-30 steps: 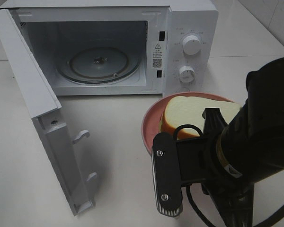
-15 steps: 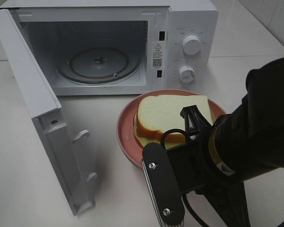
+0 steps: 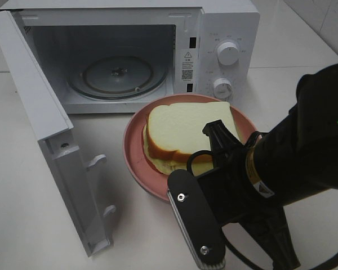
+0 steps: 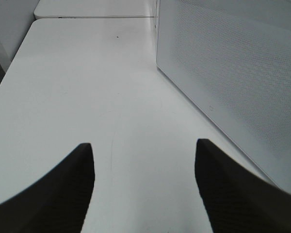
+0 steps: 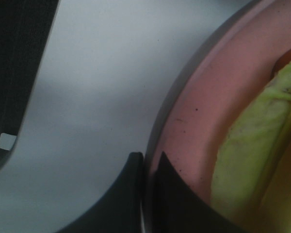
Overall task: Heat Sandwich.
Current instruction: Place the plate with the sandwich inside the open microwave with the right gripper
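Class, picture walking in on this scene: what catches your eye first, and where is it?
The white microwave at the back, its door swung wide open. Just in front sits the sandwich on a pink plate, whose near rim the right gripper pinches, under the bulky black arm.

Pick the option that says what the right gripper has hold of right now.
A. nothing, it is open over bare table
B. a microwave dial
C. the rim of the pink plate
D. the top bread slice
C: the right wrist view shows the right gripper with its jaws closed on the rim of the pink plate, while the sandwich lies on the plate, clear of the jaws.
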Available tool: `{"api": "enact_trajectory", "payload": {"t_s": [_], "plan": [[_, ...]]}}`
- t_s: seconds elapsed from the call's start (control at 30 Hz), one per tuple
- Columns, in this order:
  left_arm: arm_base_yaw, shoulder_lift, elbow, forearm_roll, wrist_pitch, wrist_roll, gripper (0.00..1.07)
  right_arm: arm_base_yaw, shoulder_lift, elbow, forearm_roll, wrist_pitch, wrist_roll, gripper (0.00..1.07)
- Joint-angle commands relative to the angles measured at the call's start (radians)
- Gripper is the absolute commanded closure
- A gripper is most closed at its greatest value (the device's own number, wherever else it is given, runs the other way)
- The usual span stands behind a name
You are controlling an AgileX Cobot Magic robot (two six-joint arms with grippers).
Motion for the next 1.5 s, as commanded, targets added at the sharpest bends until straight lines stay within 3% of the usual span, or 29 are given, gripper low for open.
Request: {"api": "enact_trajectory", "payload": {"t_s": [0.03,0.17,0.6,1.0,1.5], "plan": [[0.001,-0.018,0.003,-0.003,-0.006,-0.003,0.48,-0.05,-0.005,0.001,-0.011,-0.014,-0.115,1.07],[0.001,-0.018,0.003,-0.003,-0.006,-0.003,0.48,-0.098,-0.005,0.001,0.008,-0.036,-0.222,1.07],[0.001,-0.018,0.003,-0.003,-0.006,-0.003,0.48,-0.218,-0.005,0.001,0.24,-0.091,-0.687,1.07],[0.001,-0.018,0.003,-0.003,-0.006,-0.003,0.48,-0.252,-0.005,-0.01,0.254,-0.093,-0.736,1.07],[0.001,-0.018,0.003,-0.003,-0.006,-0.003,0.48,-0.24,0.087,-0.121,0.284,-0.072,-0.739,1.07]]}}
